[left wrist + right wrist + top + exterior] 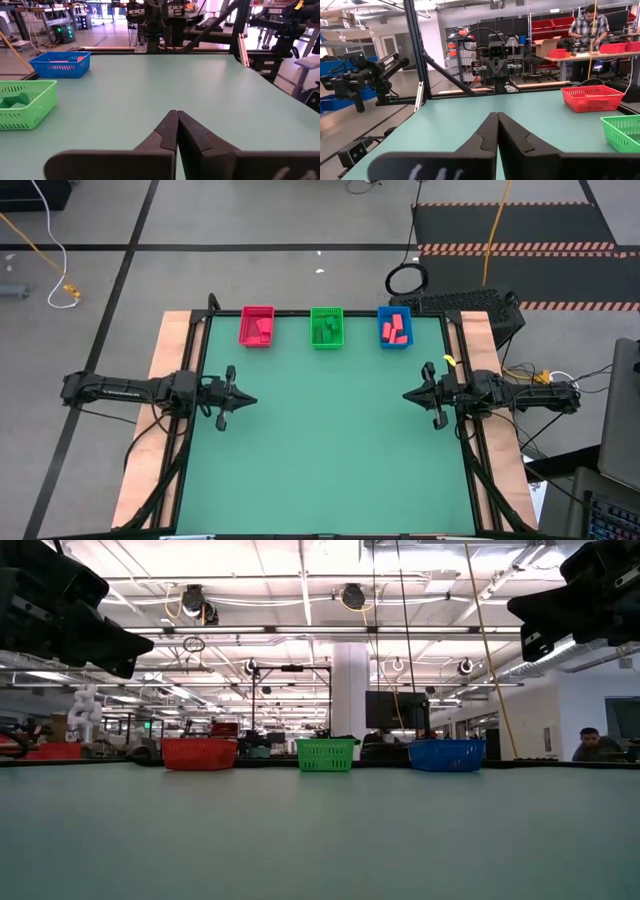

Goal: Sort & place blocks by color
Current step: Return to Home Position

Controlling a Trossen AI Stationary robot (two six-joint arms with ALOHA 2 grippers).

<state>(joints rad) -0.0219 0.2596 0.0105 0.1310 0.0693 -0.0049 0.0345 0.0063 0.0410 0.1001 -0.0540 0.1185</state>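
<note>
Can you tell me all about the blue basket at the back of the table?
The blue basket is a small open rectangular bin, plastic-looking, with slotted mesh walls. It stands upright at the green table's far edge, at the right arm's end of a row of three, beside the green basket without touching it. Several reddish-orange blocks lie inside. The left gripper and right gripper are both shut and well away from it.
</note>
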